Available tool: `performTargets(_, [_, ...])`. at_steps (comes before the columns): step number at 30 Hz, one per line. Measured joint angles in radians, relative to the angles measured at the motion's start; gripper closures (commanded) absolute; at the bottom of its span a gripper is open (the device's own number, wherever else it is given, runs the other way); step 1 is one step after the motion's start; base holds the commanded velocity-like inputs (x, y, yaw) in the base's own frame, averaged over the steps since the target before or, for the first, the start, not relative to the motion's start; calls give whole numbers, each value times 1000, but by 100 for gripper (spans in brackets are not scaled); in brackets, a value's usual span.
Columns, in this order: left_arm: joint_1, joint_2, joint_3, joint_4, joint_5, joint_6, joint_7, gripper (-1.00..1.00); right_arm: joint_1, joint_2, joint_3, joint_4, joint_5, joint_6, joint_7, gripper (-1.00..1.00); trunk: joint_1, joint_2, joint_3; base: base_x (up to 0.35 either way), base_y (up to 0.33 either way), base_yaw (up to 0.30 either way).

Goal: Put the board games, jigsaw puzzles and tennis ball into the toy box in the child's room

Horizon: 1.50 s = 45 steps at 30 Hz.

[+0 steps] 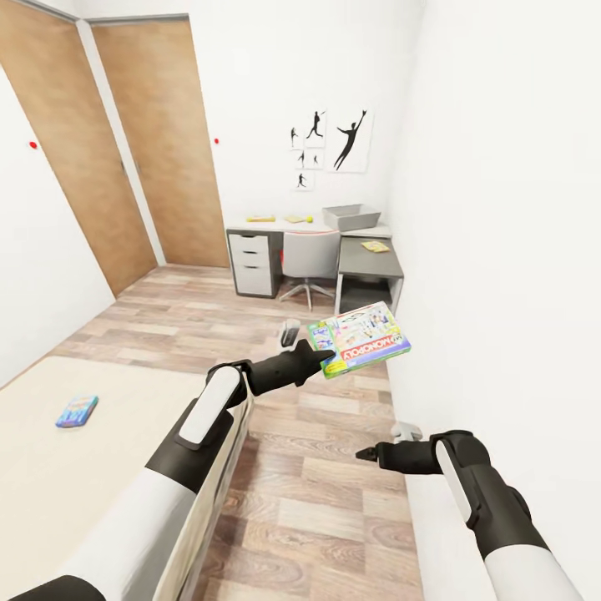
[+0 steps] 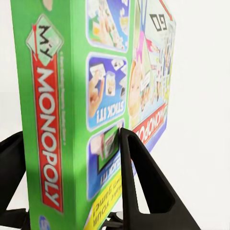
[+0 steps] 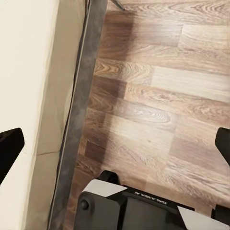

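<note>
My left gripper (image 1: 324,357) is shut on one edge of the Monopoly board game (image 1: 361,340), held flat above the wood floor. In the left wrist view the green box (image 2: 57,96) with its red band sits between the black fingers (image 2: 143,182). A smaller blue-purple board game (image 1: 77,411) lies on the bed (image 1: 50,467). Far ahead on the table (image 1: 371,259) stands the grey toy box (image 1: 351,217), with the tennis ball (image 1: 310,219) and flat yellowish pieces (image 1: 260,218) (image 1: 375,246) beside it, too small to tell apart. My right gripper (image 1: 371,453) hangs open over the floor.
A grey swivel chair (image 1: 310,259) and white drawers (image 1: 253,263) stand at the table. Wooden doors (image 1: 159,142) line the left wall. A white wall (image 1: 501,250) runs close on my right. The bed's grey frame (image 3: 79,110) borders the floor strip.
</note>
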Motion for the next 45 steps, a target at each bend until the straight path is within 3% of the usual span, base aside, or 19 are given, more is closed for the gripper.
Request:
performTargets(31, [8, 0, -2, 1, -7, -2, 1, 100, 3, 13, 3, -3, 2, 0, -6, -100, 0, 0, 0, 311, 0, -52])
performTargets(45, [8, 1, -2, 1, -8, -2, 1, 100, 3, 21, 3, -3, 6, 0, -8, -100, 0, 0, 0, 337, 0, -176])
